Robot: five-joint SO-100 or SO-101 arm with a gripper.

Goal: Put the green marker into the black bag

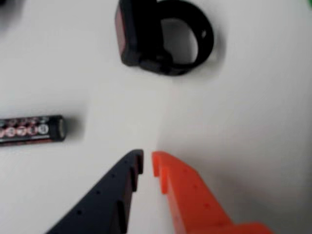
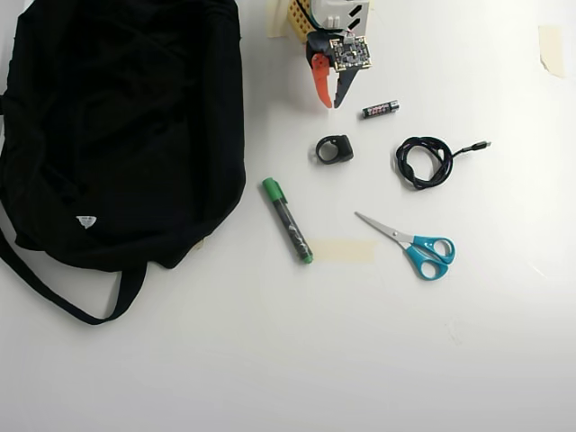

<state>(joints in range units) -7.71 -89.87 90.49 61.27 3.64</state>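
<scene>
Green marker (image 2: 287,220): I am seeing it lying flat on the white table (image 2: 378,342) in the overhead view, cap end pointing up-left toward the bag, well below the jaws and a little left of them; only a bit of its green is showing in the wrist view, at the top right corner.

Gripper (image 2: 328,103): I am watching it hanging near the top edge of the overhead view – one orange finger, one dark finger, tips almost together with only a narrow slit between them and nothing in it. The wrist view (image 1: 147,162) is showing the same thin gap over bare table.

Black bag (image 2: 117,135): it is filling the left side of the overhead view, strap trailing along the bottom-left, just left of the marker's cap. I cannot tell what it is holding – the fabric is hiding the inside.

Writing: the bag's small white tag (image 2: 85,220) is too small for me to read; the marker's white print and the battery (image 2: 380,109) label are blurring out.

Others: a black ring-shaped clip (image 2: 334,148) is sitting just below the jaws; a coiled cable (image 2: 425,162), teal-handled scissors (image 2: 409,244) and a strip of tape (image 2: 342,250) are lying to the right.
</scene>
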